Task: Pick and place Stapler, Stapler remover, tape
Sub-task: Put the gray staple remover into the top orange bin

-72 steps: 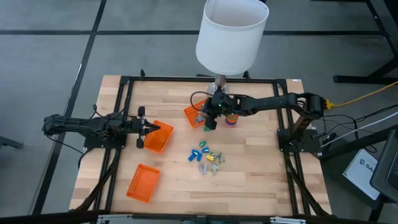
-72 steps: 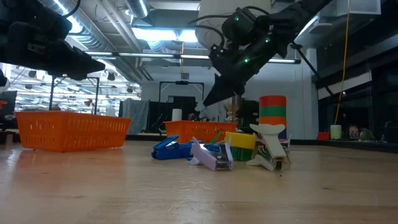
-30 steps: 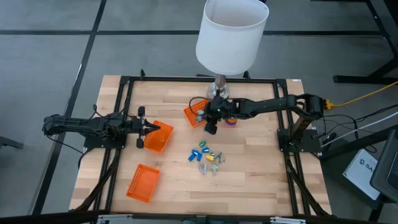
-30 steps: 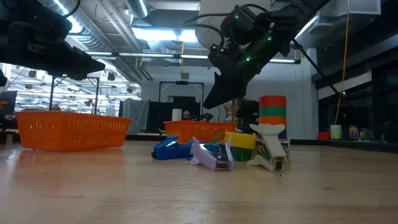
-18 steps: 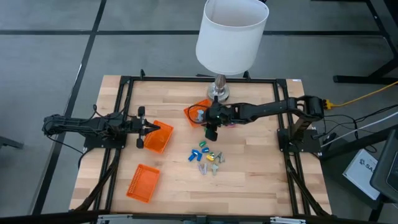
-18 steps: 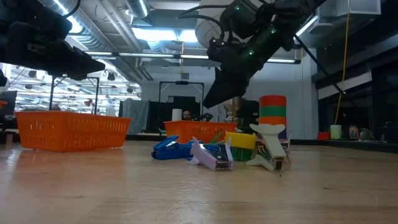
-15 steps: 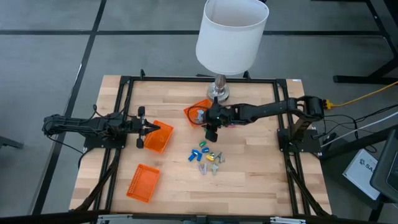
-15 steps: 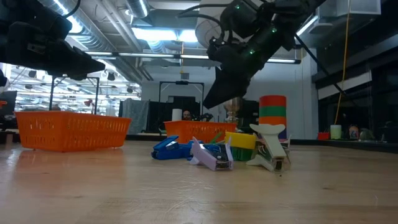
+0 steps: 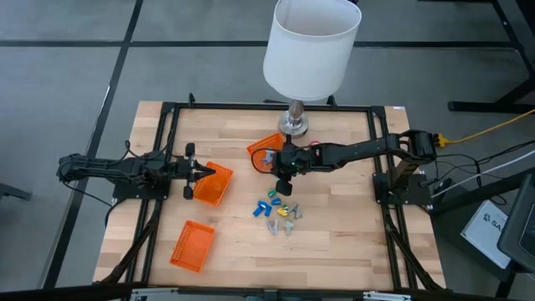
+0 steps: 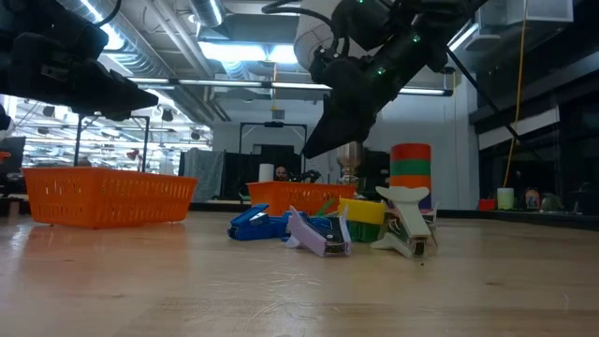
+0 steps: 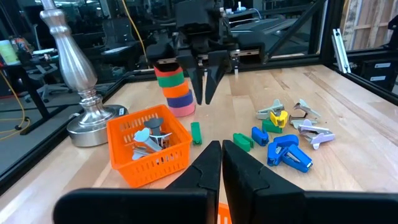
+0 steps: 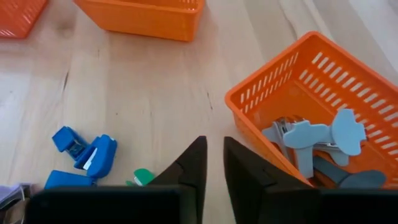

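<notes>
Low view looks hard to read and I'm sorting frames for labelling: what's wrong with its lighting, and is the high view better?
Low view: bright ceiling lights behind leave the right gripper a dark silhouette, while the tape stack and basket keep their colour. High view: even light, table clearly lit, lampshade bright white.

A lab or workshop hall: exposed ceiling ducts (image 10: 178,51) and strip lights (image 10: 234,49), black metal frames (image 9: 171,109) around a wooden table (image 9: 334,242), equipment racks behind.

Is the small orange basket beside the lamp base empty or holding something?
Holding something: grey staple removers lie inside the orange basket, also seen in the left wrist view.
</notes>
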`<action>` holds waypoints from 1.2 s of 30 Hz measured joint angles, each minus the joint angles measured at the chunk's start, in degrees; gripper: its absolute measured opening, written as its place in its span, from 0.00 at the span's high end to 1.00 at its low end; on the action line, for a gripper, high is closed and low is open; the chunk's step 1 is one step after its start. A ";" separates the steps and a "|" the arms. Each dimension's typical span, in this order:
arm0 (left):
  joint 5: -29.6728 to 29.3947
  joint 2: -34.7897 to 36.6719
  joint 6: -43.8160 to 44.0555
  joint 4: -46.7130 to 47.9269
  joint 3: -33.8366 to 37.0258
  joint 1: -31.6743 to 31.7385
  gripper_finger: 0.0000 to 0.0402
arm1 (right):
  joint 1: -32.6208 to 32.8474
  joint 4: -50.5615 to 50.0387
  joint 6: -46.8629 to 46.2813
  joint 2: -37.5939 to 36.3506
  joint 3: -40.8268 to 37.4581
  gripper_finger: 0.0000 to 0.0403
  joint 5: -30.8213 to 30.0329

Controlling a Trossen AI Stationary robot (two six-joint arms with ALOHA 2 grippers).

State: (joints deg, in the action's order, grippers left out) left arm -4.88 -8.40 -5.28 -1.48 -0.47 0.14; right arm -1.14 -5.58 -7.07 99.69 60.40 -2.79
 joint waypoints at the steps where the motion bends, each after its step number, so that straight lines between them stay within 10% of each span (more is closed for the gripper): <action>1: 0.01 0.00 0.00 0.00 -0.01 0.00 0.97 | 0.10 -0.03 0.00 -0.01 0.00 0.89 0.00; 36: 0.00 0.00 0.00 -0.01 0.00 0.00 0.97 | 12.27 -7.97 2.70 -0.16 0.03 0.93 7.70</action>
State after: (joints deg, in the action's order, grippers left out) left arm -4.88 -8.40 -5.28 -1.49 -0.47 0.14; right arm 11.13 -13.55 -4.38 99.53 60.43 4.91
